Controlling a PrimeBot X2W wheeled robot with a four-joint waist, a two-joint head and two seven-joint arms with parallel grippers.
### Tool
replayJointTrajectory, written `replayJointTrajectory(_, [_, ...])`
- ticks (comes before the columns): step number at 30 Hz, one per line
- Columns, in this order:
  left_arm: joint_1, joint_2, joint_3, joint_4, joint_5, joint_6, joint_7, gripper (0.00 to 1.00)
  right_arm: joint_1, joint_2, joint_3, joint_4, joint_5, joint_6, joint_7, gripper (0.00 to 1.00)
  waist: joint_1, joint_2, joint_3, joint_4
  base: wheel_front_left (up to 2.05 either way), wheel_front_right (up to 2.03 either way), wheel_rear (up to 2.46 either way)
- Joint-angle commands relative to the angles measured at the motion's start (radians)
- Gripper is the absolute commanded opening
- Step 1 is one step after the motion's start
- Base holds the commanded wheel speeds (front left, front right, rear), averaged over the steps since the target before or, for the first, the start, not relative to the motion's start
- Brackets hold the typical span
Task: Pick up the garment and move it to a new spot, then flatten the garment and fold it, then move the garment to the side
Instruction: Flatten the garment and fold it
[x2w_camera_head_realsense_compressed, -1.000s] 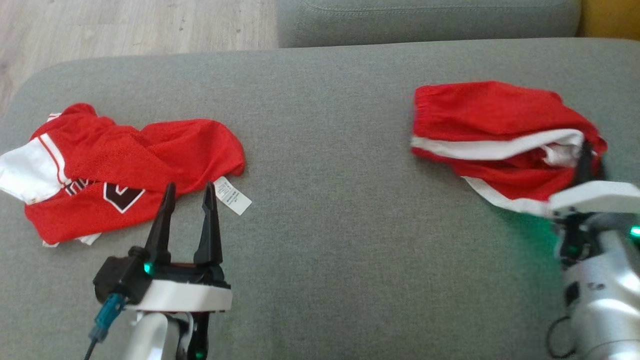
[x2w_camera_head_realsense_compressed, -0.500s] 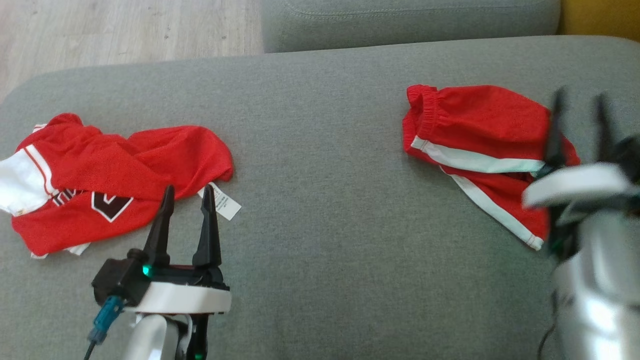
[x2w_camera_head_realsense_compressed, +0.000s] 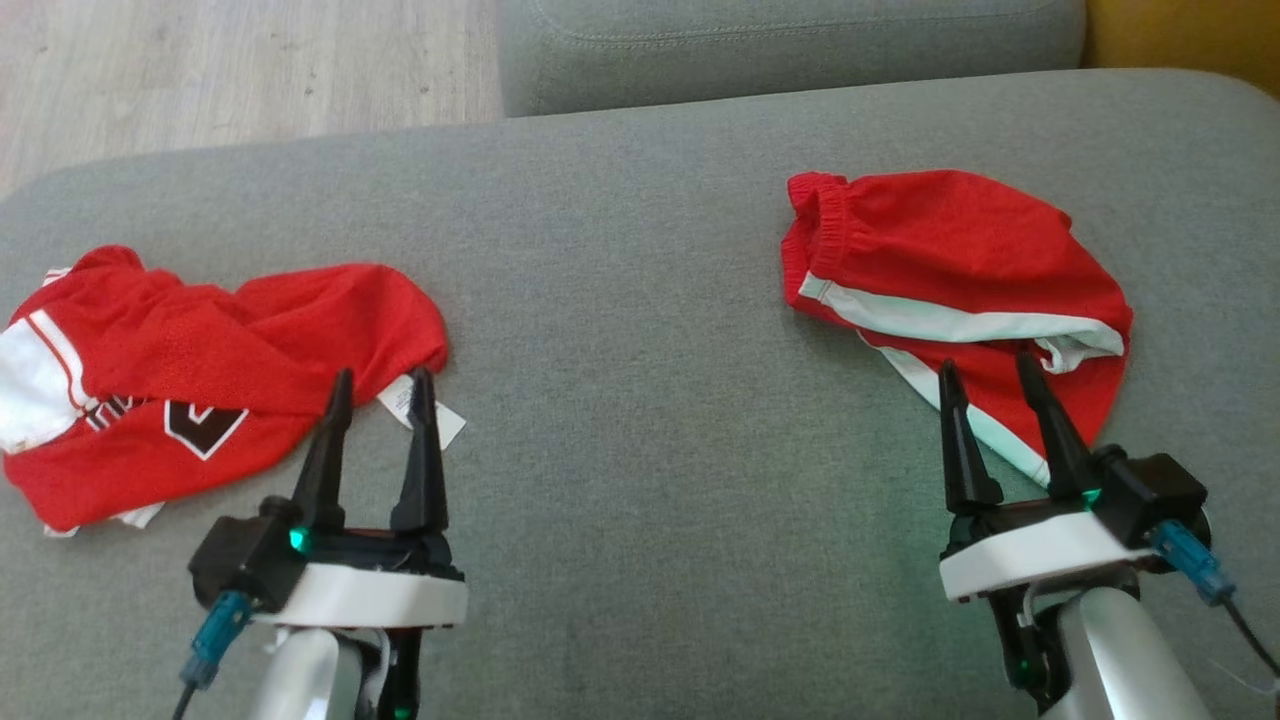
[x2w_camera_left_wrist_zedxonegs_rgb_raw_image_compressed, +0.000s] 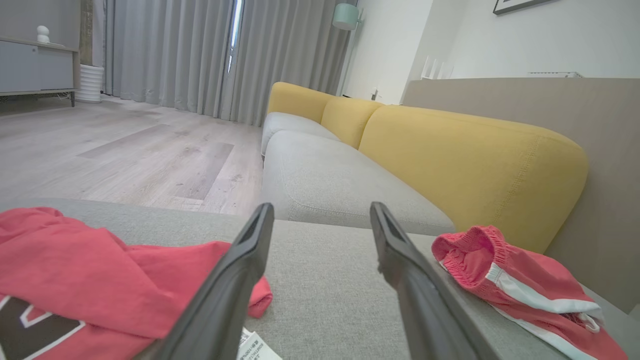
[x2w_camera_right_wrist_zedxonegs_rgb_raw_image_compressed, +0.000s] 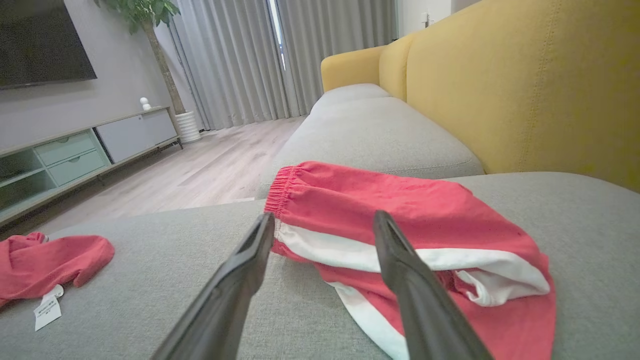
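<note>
Red shorts (x2w_camera_head_realsense_compressed: 950, 260) lay loosely folded on the right part of the grey sofa seat (x2w_camera_head_realsense_compressed: 640, 300), waistband toward the left, white stripe showing. Right gripper (x2w_camera_head_realsense_compressed: 985, 360) stood just on their near side, jaws apart and empty, tips pointing at the lower hem; contact could not be told. Left gripper (x2w_camera_head_realsense_compressed: 382, 374) likewise spread and empty, well apart from the shorts, beside a red jersey (x2w_camera_head_realsense_compressed: 200, 360).

Matt red mesh-cloth shorts (x2w_camera_head_realsense_compressed: 950, 265) on coarse grey woven sofa cushion (x2w_camera_head_realsense_compressed: 650, 300)
</note>
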Motion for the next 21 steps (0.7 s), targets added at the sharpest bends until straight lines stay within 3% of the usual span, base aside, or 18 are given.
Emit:
replayJointTrajectory(1, [-0.017, 0.004, 0.026, -0.036, 0.004, 0.002, -0.009, 1.00, -0.031, -0.003, 0.028, -0.040, -0.008, 0.007, -0.011, 1.00, 0.0001, -0.0001, 0.005, 0.005, 0.00, 0.00, 0.00])
replayJointTrajectory(5, [-0.028, 0.004, 0.009, -0.036, 0.002, 0.002, -0.009, 1.00, -0.066, -0.002, 0.047, -0.010, -0.071, 0.007, -0.011, 1.00, 0.0001, -0.0001, 0.024, 0.026, 0.00, 0.00, 0.00])
replayJointTrajectory(11, [-0.039, 0.004, -0.016, -0.026, -0.010, 0.002, -0.009, 1.00, -0.174, -0.002, 0.057, 0.155, -0.190, 0.007, 0.004, 1.00, 0.0001, -0.0001, 0.048, 0.077, 0.00, 0.00, 0.00])
replayJointTrajectory(21, [-0.052, 0.004, -0.045, -0.017, -0.022, 0.002, -0.009, 1.00, -0.351, -0.002, -0.124, 0.382, -0.360, 0.007, 0.017, 1.00, 0.0001, -0.0001, 0.083, 0.164, 0.00, 0.00, 0.00])
